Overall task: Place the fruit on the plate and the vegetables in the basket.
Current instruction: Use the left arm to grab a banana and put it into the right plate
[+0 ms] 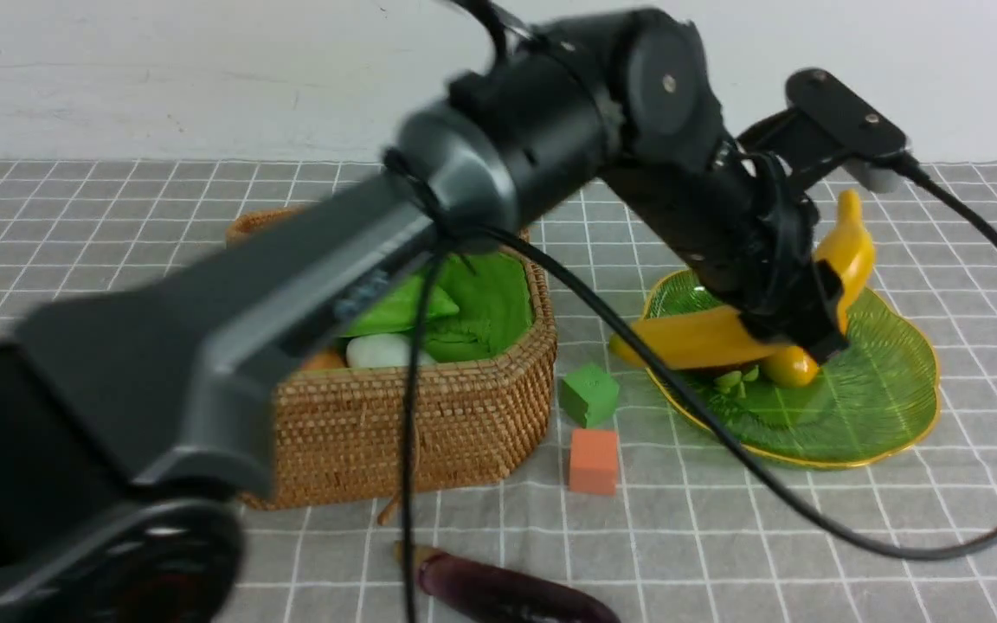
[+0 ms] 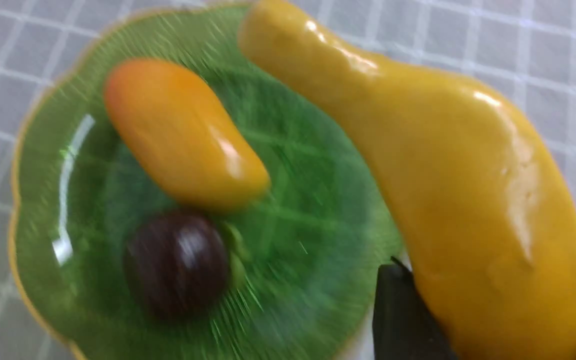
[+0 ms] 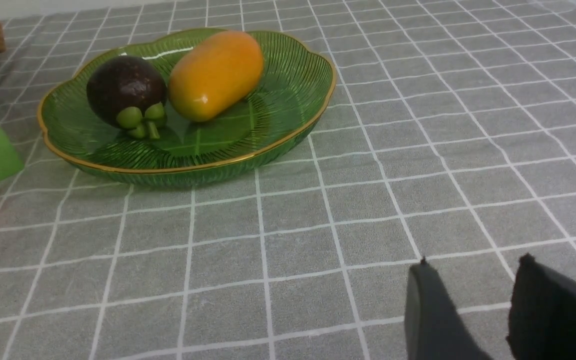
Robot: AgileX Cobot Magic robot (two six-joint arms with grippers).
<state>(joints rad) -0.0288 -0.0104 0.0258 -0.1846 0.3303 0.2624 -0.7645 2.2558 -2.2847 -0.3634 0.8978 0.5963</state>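
- The long curved yellow toy banana (image 1: 697, 339) is glossy and smooth, thick through the middle and tapering to a narrow neck at one end.
- The left gripper (image 2: 496, 282) is clamped on the banana's thick part. A dark finger (image 2: 400, 310) presses one side, and the edge of the other finger shows at the far side.
- The banana is over the near-left part of the wide translucent green ribbed glass plate (image 1: 888, 407). Whether it touches the glass I cannot tell.
- In the front view its long axis runs from low on the left to high on the right. The lower end juts past the plate's rim towards the small green cube (image 1: 589, 394), and the narrow end points up and away.
- The plump orange-yellow mango (image 1: 791, 368) and the round dark purple mangosteen (image 3: 125, 87) lie side by side on the plate.
- The front view shows only the mangosteen's green leaves. The right wrist view shows it whole.
- The front view shows the deep brown woven basket (image 1: 429, 424) with a light green gourd (image 1: 403, 303) and a white radish (image 1: 382, 350) inside. It also shows the dark purple eggplant (image 1: 507, 593) on the grey checked cloth (image 1: 810, 554) and an orange cube (image 1: 594, 461).
- The right gripper (image 3: 475, 260) hangs low over the cloth, well away from the plate, its jaws apart and empty.
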